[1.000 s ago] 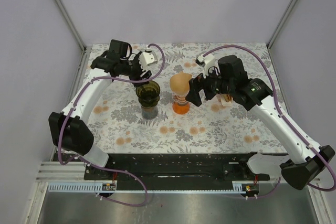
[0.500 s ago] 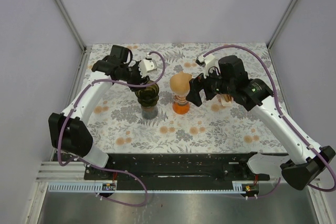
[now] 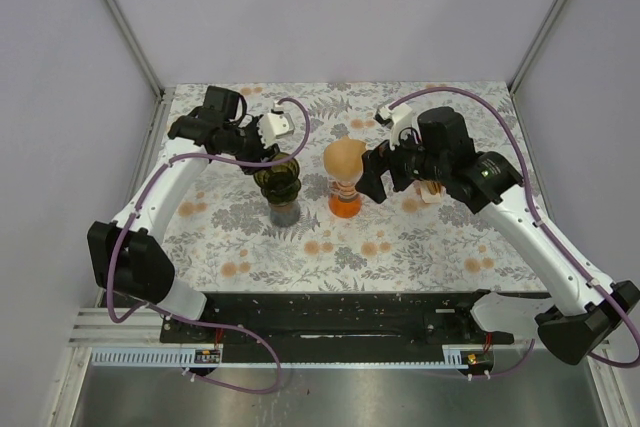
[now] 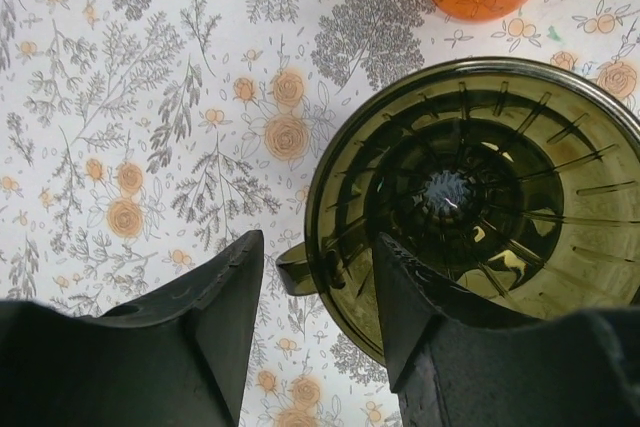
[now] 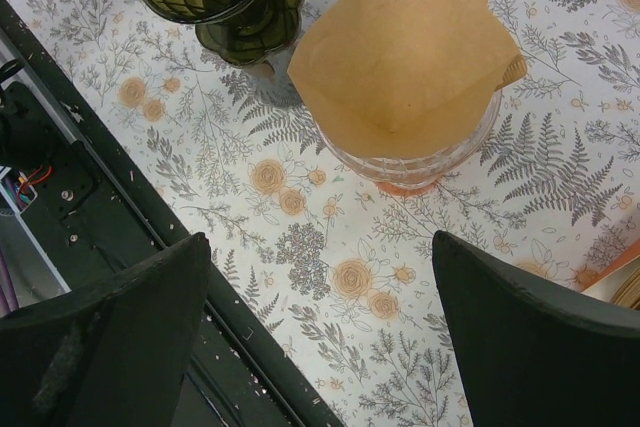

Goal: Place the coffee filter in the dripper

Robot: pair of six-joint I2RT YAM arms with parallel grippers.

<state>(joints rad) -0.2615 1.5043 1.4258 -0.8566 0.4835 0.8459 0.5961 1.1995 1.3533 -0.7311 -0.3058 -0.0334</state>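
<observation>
The filter [image 5: 400, 47] sits in the clear dripper [image 5: 420, 162], the green dripper [image 4: 480, 197] left of it is empty; your right gripper [image 5: 315, 247] gapes unladen, your left gripper [image 4: 318, 247] straddles the green rim, grip unclear.

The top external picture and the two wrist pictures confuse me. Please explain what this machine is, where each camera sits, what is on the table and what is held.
These are two robot arms at the near edge of a table with a flowered cover. The top external picture looks down from above and behind them. The other two come from a camera on each wrist, so the dark shapes below are that arm's own fingers. On the table stand a green dripper and a brown paper coffee filter resting in a clear glass holder. The left end effector has one finger on each side of the dripper's rim; whether it pinches it, I cannot tell. The right end effector is wide open near the filter and holds nothing.
</observation>
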